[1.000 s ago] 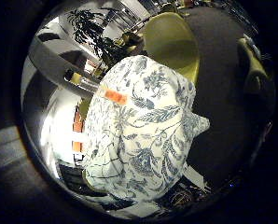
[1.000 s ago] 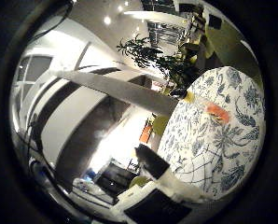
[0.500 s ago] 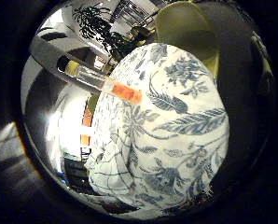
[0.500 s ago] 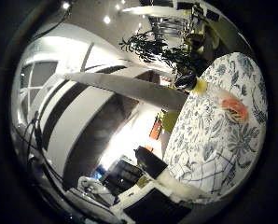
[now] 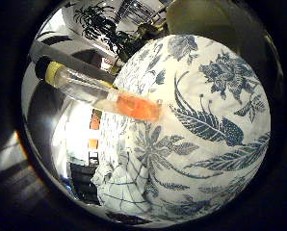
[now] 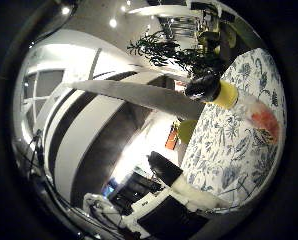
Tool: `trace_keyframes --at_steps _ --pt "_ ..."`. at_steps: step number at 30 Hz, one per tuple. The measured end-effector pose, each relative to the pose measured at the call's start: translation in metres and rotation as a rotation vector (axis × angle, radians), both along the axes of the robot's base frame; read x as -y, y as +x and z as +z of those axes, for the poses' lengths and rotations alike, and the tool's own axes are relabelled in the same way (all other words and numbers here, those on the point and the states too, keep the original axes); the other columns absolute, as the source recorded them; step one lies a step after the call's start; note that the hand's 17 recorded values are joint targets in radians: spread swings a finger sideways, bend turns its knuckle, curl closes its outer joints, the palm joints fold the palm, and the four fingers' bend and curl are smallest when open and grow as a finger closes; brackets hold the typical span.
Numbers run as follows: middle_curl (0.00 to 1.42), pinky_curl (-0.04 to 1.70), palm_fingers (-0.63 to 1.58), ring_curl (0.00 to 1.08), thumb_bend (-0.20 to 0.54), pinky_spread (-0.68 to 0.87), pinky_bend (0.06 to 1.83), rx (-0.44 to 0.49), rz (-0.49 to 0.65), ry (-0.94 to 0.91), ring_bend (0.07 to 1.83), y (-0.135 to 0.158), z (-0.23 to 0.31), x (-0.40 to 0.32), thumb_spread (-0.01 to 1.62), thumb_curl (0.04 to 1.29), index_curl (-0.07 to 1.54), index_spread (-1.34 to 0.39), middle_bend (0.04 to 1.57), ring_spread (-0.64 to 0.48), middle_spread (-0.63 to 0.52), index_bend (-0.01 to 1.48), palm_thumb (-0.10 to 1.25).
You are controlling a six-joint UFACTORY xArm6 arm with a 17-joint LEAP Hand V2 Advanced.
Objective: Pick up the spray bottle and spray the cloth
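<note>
Floral cloth (image 5: pixel 201 120) now fills the view, spray bottle (image 5: pixel 100 94) looms closer: hand's closing in for the grab. Fingers (image 6: pixel 189 192): can't tell.

spray bottle (image 6: pixel 239 102) standing on floral cloth (image 6: pixel 224 155)

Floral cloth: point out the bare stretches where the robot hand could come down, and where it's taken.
The floral cloth lies bare across its broad patterned middle, away from the spray bottle. The taken parts are where a checked cloth lies and where the bottle stands, orange liquid end over the cloth, yellow collar and dark head reaching past the cloth's edge.
</note>
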State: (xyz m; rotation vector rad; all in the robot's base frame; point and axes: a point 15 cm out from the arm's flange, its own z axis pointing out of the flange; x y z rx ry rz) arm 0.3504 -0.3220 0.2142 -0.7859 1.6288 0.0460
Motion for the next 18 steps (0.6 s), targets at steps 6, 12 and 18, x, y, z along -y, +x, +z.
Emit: trace_keyframes --at_steps 6,12,18 --pt "0.34 0.25 0.14 0.25 -0.021 0.37 0.47 -0.025 0.012 0.0 0.45 0.01 -0.012 -0.007 0.99 0.32 0.27 -0.1 0.32 0.21 0.19 0.15 0.59" --pt "0.35 0.26 0.17 0.26 -0.024 0.37 0.45 -0.049 0.004 -0.012 0.45 0.02 -0.022 -0.008 1.0 0.32 0.27 -0.1 0.34 0.21 0.17 0.15 0.6" --pt "0.36 0.25 0.28 0.27 -0.024 0.38 0.43 -0.053 0.001 0.002 0.48 0.046 -0.027 -0.018 1.01 0.32 0.29 -0.1 0.39 0.19 0.13 0.17 0.62"
